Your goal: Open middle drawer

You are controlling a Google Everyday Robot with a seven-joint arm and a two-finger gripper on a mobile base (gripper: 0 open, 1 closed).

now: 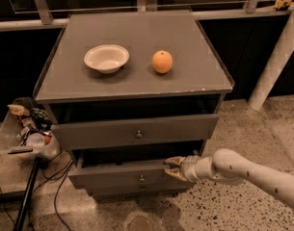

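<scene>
**Inspector:** Where the speckled floor [223,211] meets the cabinet, what stands nearest?

**Assistant:** The arm [252,173] extends in from the right, low over the floor. The gripper [174,168] is at the top edge of the middle drawer [108,176], just right of its small round knob [141,178]. Whether the gripper is open or closed, I cannot tell.

**Inspector:** Position of that drawer?

**Assistant:** Directly under the taller top drawer [98,134]. Its front stands out from the cabinet body, with a dark gap above it. The contents cannot be made out. A slimmer bottom drawer [137,191] shows just beneath.

**Inspector:** The top drawer?

**Assistant:** It also stands out from under the cabinet top [137,88], with its inside in shadow.

**Inspector:** Other containers?

**Assistant:** A clear bin [4,139] left of the cabinet holds mixed small clutter. On the cabinet top, a white bowl [106,57] sits left of an orange [162,61]. The two are apart, and both are well back from the front edge.

**Inspector:** Room to move?

**Assistant:** There is open floor in front and to the right, and cables [57,196] trail at the left. Farther back, a white post [276,57] leans at the right and a rail [103,19] runs behind the cabinet.
</scene>
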